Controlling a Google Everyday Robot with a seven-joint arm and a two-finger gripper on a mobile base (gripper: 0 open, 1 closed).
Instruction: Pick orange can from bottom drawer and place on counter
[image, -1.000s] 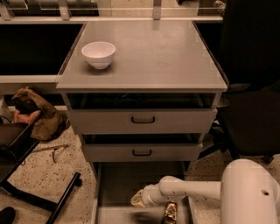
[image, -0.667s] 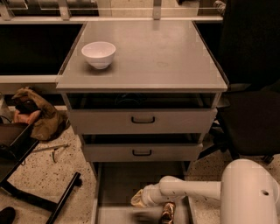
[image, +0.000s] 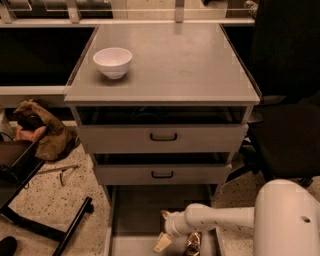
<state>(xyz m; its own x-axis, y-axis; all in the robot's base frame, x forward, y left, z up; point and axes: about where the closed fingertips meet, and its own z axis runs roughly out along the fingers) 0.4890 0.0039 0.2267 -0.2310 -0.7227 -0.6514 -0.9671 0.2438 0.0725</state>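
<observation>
The orange can (image: 193, 243) lies in the bottom drawer (image: 145, 212), at the lower edge of the view, just to the right of the pincer (image: 164, 239) and partly under the white arm (image: 225, 217). The pincer is spread and not gripping the can, but contact between the two cannot be told. Risk one: the pincer sits to one side of the can, not around it, so a closing move from here may clip the can's edge and push it along the drawer floor instead of seizing it. Risk two: the can's body looks dented and uneven, so a grasp across a crease may seat poorly, and the can may slip or twist as it is lifted. Risk three: the middle drawer (image: 162, 174) and the upper drawer (image: 163, 136) overhang the rear of the bottom drawer, so a lift that is not first drawn outward may strike a drawer front. Risk four: the white bowl (image: 113, 61) stands at the left of the desk (image: 190, 70), so a placement on that side may knock it; the centre and right look safer. The can appears small, shiny and golden-orange, with broken highlights consistent with crumpled metal. Its lower part is cut off by the edge of the view.
</observation>
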